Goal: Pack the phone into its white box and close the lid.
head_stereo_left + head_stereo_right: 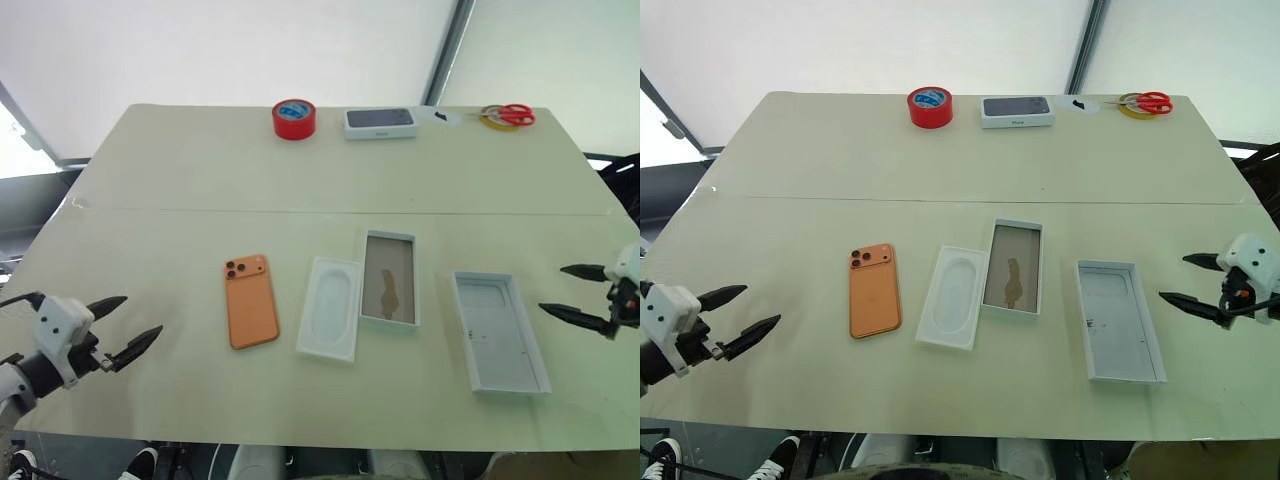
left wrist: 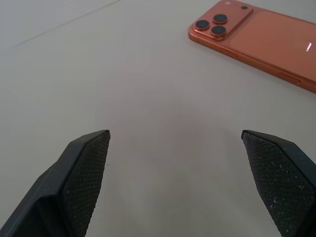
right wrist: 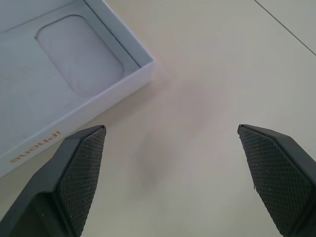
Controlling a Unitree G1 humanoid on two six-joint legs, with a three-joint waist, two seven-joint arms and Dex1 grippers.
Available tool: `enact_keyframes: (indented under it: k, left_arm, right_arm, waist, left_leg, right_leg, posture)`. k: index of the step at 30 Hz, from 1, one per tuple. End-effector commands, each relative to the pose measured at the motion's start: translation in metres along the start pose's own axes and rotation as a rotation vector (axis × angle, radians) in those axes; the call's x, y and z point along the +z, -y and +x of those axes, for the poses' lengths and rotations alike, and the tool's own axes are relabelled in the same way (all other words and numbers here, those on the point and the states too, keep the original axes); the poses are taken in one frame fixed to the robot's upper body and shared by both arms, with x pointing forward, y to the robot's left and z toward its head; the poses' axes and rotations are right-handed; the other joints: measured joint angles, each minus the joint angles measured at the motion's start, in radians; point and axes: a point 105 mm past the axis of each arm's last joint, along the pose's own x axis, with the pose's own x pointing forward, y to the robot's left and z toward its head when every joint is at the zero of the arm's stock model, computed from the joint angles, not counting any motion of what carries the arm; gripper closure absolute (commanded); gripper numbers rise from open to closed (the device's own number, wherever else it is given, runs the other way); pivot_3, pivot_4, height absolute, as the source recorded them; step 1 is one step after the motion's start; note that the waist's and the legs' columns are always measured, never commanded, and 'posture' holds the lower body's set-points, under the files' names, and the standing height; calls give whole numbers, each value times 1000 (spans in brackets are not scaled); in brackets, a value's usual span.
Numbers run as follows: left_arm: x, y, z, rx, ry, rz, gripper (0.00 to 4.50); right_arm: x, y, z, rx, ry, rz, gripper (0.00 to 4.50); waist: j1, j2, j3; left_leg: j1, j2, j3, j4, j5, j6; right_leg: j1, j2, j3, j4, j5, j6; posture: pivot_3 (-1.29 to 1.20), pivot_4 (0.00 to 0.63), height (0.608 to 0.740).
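Packing not yet begun: phone (image 1: pixel 251 300) lies back-up on table (image 1: pixel 180 170) left of white box (image 1: pixel 389 279), lid (image 1: pixel 497 331) farther right, both grippers' fingers (image 2: pixel 84 173) wide apart and empty; next, left gripper (image 1: pixel 128 328) must reach the phone.

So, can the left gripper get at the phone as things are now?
Probably yes. The left gripper is open and aimed toward the phone, with bare table between them.
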Motion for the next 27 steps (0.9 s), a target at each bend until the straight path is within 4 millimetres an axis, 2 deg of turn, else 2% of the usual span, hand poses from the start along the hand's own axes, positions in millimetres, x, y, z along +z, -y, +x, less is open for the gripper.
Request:
enact_keyframes:
  k: [1, 10, 15, 19, 27]
  left_arm:
    - [10, -1, 0, -11, 15, 50, 20]
    - [26, -9, 9, -17, 2, 156, 20]
    - [54, -16, 19, -29, 102, 163, 20]
    - [50, -25, 23, -3, 82, 174, 20]
    - [52, -23, 35, 10, 95, 169, 20]
  right_arm:
    - [4, 11, -9, -58, 7, -24, 35]
    - [11, 9, -2, -49, 56, -30, 35]
    - [15, 2, 5, -20, 71, -44, 35]
    - [17, -1, 10, -1, 54, -87, 35]
    - [28, 0, 18, 10, 73, -106, 35]
  waist:
    - [1, 0, 0]
    - [1, 0, 0]
    - [3, 0, 0]
    - [2, 1, 0]
    - [4, 1, 0]
  left_leg:
    - [0, 0, 0, 0, 0, 0]
    - [0, 0, 0, 0, 0, 0]
    - [0, 0, 0, 0, 0, 0]
    - [0, 0, 0, 0, 0, 0]
    - [0, 0, 1, 0, 0, 0]
  right_leg:
    - [0, 0, 0, 0, 0, 0]
    - [0, 0, 0, 0, 0, 0]
    - [0, 0, 0, 0, 0, 0]
    - [0, 0, 0, 0, 0, 0]
    - [1, 1, 0, 1, 0, 1]
  posture:
    - [0, 150, 740]
    - [0, 150, 740]
    - [0, 150, 740]
    - [0, 150, 740]
    - [0, 150, 740]
